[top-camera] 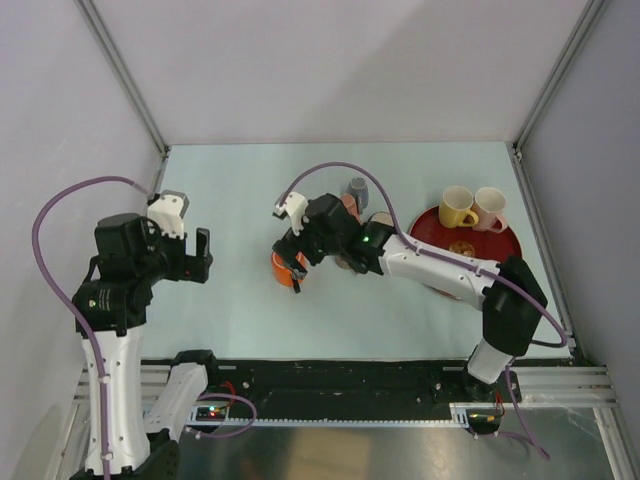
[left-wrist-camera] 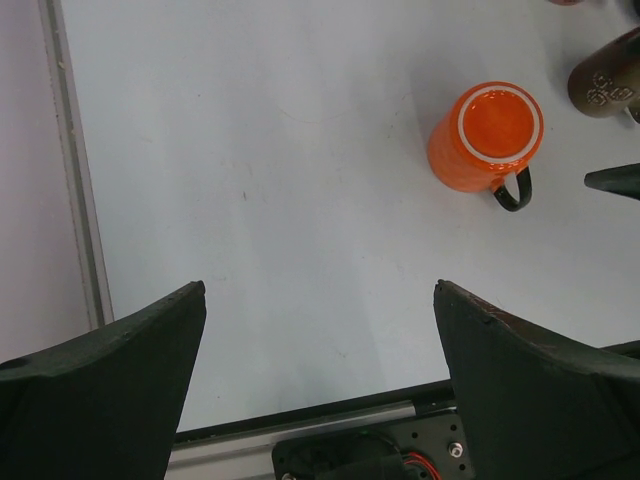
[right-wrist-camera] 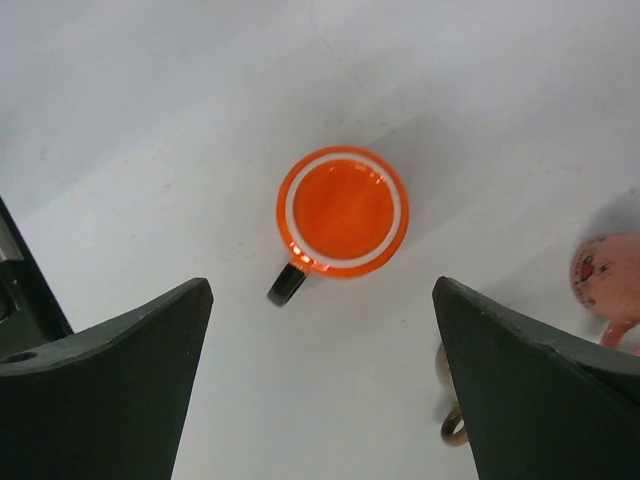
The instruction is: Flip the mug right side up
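My right end effector (right-wrist-camera: 322, 287) hangs open, gripping nothing, straight above the orange mug (right-wrist-camera: 342, 212), which stands on the worktop (right-wrist-camera: 150, 120), base up as far as I can judge, so the turning is all left. My left end effector (left-wrist-camera: 320, 290) is open too. I count seven mugs: this one, a yellow mug (top-camera: 457, 207) and a pink mug (top-camera: 491, 208) on the one red tray (top-camera: 425, 225), and four by my arm, partly hidden.

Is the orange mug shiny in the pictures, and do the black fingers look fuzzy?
Right wrist view: the orange mug has small bright glints on its upturned bottom and a faint soft shadow beside it; the right fingers loom big, edges slightly soft. Left wrist view: the mug looks sharp, little glare. Top view: even light, faint shadows.
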`<state>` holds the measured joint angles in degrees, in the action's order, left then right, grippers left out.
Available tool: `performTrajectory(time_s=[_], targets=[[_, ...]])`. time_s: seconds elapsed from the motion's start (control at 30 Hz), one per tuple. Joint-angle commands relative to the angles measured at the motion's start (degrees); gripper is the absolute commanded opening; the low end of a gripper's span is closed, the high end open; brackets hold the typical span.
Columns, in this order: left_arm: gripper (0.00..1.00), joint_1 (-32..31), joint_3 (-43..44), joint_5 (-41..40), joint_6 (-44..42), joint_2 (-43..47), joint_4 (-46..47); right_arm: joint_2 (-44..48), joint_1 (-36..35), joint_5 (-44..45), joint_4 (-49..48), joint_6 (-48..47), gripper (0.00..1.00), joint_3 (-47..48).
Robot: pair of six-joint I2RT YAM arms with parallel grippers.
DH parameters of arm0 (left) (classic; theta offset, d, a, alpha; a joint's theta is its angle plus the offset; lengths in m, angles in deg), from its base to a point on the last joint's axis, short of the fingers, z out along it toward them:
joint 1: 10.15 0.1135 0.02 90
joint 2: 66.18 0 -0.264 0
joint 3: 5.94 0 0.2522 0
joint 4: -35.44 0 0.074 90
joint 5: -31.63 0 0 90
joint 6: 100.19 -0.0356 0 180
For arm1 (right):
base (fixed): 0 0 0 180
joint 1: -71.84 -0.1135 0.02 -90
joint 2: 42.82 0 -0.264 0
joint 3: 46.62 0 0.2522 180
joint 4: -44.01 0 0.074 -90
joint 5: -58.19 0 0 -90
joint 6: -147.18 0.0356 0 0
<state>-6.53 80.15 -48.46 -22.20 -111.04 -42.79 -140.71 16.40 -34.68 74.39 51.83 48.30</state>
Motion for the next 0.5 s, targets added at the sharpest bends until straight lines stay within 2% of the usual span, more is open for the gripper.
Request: performTrajectory(time_s=[0.0, 0.27, 0.47], targets=[[1.0, 1.5, -0.8, 3.3, 2.1, 1.6, -0.1, -0.4, -0.2, -1.2, -0.7, 3.0, 0.97, -5.6], [0.99, 3.4, -0.5, 4.0, 3.2, 2.8, -0.1, -4.1, -2.9, -0.7, -3.6, 7.5, 0.94, -6.7], [0.99, 3.9, -0.3, 4.6, 3.4, 2.7, -0.4, -8.0, -1.7, 2.4, -4.0, 16.3, 0.86, -5.6]])
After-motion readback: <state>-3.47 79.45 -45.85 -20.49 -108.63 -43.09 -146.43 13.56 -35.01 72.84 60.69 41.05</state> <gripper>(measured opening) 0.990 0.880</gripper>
